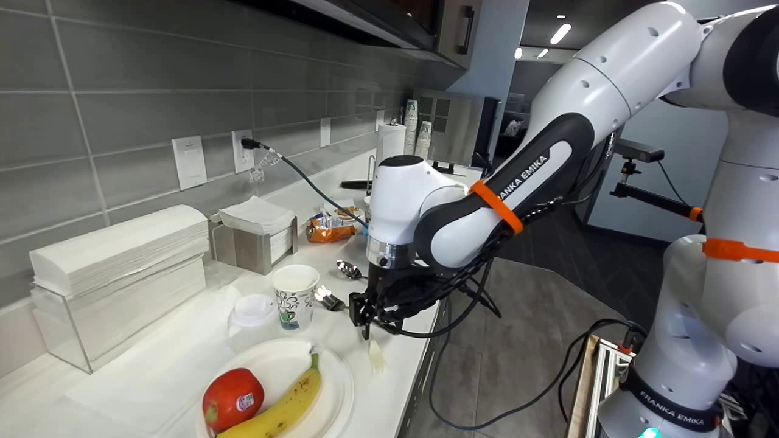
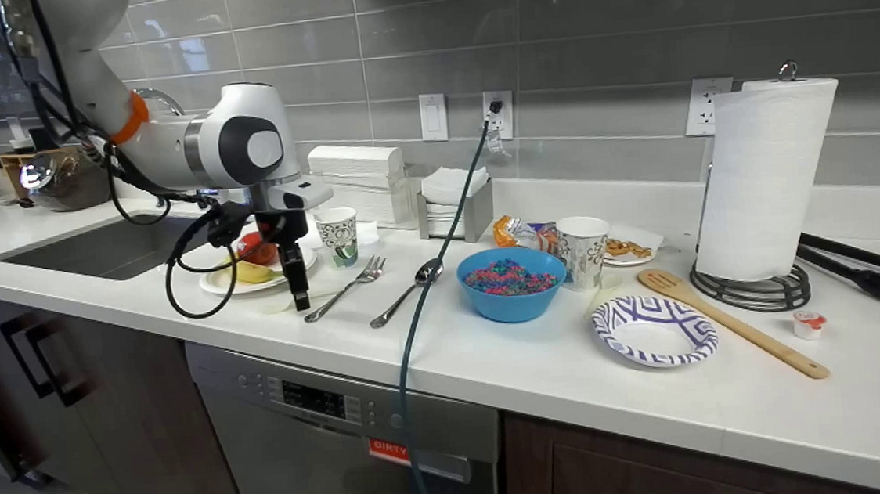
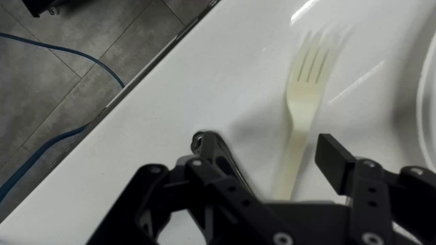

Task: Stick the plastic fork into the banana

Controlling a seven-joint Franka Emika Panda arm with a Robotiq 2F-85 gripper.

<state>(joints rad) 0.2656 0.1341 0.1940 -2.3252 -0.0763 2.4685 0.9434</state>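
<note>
The pale plastic fork (image 3: 303,105) lies flat on the counter in the wrist view, its tines away from my gripper. It also shows in both exterior views (image 1: 377,358) (image 2: 278,302). My gripper (image 3: 269,146) is open and empty, pointing down just above the fork; the handle runs between the two fingers without touching either that I can see. The gripper also shows in both exterior views (image 1: 376,330) (image 2: 301,299). The yellow banana (image 1: 298,398) lies on a white plate (image 1: 345,389) beside a red fruit (image 1: 234,395). The banana also shows partly hidden (image 2: 253,273).
A metal fork (image 2: 370,271) and a metal spoon (image 2: 429,270) lie beside the gripper. A patterned paper cup (image 1: 295,301) stands behind the plate. A blue bowl (image 2: 514,305) and a hanging dark cord (image 2: 415,335) are farther along. The counter's front edge is close.
</note>
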